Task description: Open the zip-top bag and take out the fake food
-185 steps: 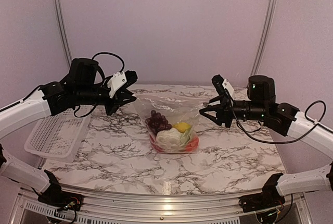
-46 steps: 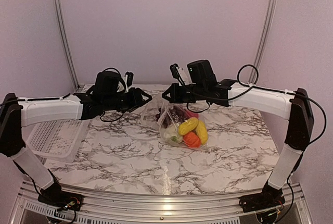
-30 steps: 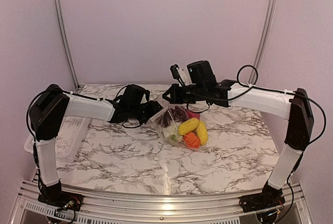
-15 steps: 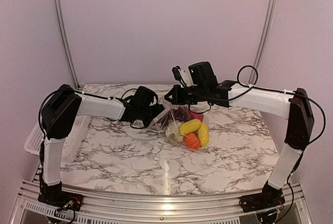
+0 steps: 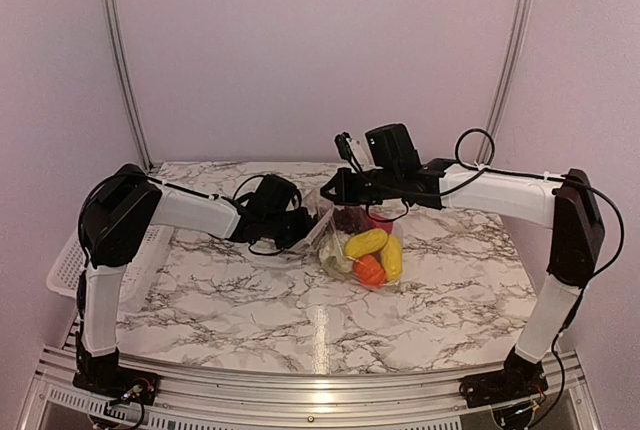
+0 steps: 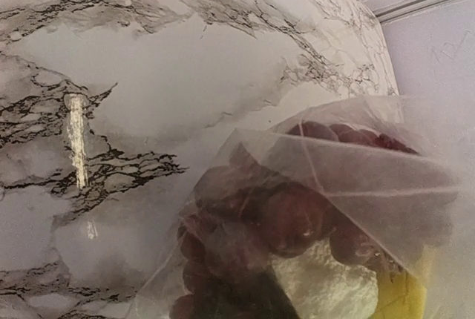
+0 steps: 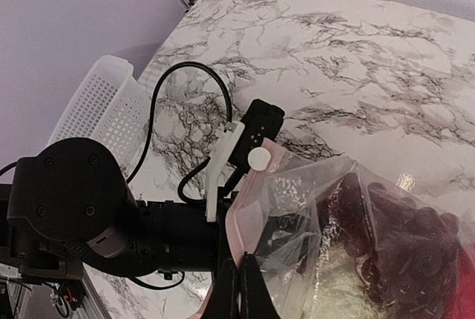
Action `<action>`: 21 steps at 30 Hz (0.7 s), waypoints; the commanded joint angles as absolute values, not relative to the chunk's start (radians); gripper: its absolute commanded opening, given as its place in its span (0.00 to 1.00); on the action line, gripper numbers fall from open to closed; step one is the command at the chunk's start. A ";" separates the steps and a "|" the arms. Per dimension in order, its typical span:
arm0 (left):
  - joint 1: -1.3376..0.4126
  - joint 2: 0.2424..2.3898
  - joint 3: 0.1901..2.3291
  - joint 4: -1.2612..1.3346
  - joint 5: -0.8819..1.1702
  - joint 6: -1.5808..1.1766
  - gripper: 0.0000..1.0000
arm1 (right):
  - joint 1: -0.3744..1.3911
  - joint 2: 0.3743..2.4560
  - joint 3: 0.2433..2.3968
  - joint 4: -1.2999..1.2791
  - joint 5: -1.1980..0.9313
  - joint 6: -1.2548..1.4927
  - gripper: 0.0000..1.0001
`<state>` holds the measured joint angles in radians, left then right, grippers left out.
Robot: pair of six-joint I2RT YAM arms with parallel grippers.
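— Left gripper (image 5: 305, 228)?
— I see no fingers in its wrist view, just grapes (image 6: 289, 215) through plastic; the right wrist shows them narrow past the zip strip (image 7: 237, 222), inside the bag, grip unclear.
— Bag (image 5: 345, 235)?
— Mid table (image 5: 250, 300), mouth raised far, length running near. Right gripper (image 7: 241, 285) pinches its rim.

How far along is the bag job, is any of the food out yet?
Done: the right tool pinches one lip of the zip-top bag. In hand: the left tool is inside the bag at the grapes; its grip is unclear. Left: removing the fake food, all inside.
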<state>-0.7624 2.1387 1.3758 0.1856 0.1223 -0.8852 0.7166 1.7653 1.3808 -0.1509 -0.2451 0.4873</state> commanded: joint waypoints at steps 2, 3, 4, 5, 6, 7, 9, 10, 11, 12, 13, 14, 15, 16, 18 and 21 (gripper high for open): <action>-0.763 2.004 1.343 0.237 0.139 -0.812 0.05 | 0.706 1.734 1.371 -0.123 -0.241 0.501 0.00; -0.763 1.982 1.348 0.227 0.137 -0.799 0.02 | 0.706 1.732 1.368 -0.124 -0.235 0.501 0.00; -0.763 1.961 1.354 0.215 0.137 -0.786 0.00 | 0.706 1.730 1.363 -0.124 -0.229 0.505 0.00; -0.764 1.936 1.362 0.198 0.134 -0.773 0.00 | 0.705 1.728 1.356 -0.124 -0.223 0.507 0.00; -0.765 1.924 1.369 0.177 0.128 -0.760 0.00 | 0.705 1.724 1.350 -0.126 -0.215 0.510 0.00; -0.765 1.898 1.375 0.158 0.127 -0.749 0.00 | 0.705 1.721 1.345 -0.126 -0.206 0.513 0.00; -0.764 1.862 1.380 0.133 0.128 -0.727 0.00 | 0.702 1.712 1.333 -0.124 -0.188 0.520 0.00; -0.765 1.843 1.378 0.127 0.134 -0.719 0.00 | 0.698 1.708 1.329 -0.121 -0.182 0.525 0.00; -0.765 1.825 1.377 0.117 0.137 -0.711 0.00 | 0.693 1.705 1.325 -0.120 -0.178 0.529 0.00; -0.765 1.807 1.373 0.110 0.142 -0.703 0.00 | 0.689 1.703 1.321 -0.120 -0.172 0.537 0.00; -0.765 1.788 1.367 0.107 0.146 -0.698 0.00 | 0.683 1.699 1.316 -0.115 -0.167 0.542 0.00; -0.765 1.771 1.361 0.101 0.149 -0.695 0.00 | 0.678 1.693 1.310 -0.109 -0.163 0.550 0.00; -0.763 1.753 1.354 0.093 0.152 -0.694 0.00 | 0.672 1.687 1.302 -0.103 -0.157 0.559 0.00; -0.764 1.736 1.347 0.088 0.154 -0.694 0.00 | 0.668 1.681 1.297 -0.098 -0.152 0.565 0.00; -0.764 1.701 1.334 0.088 0.163 -0.691 0.00 | 0.661 1.673 1.287 -0.090 -0.144 0.572 0.00; -0.764 1.651 1.324 0.099 0.186 -0.684 0.00 | 0.660 1.670 1.281 -0.092 -0.135 0.575 0.00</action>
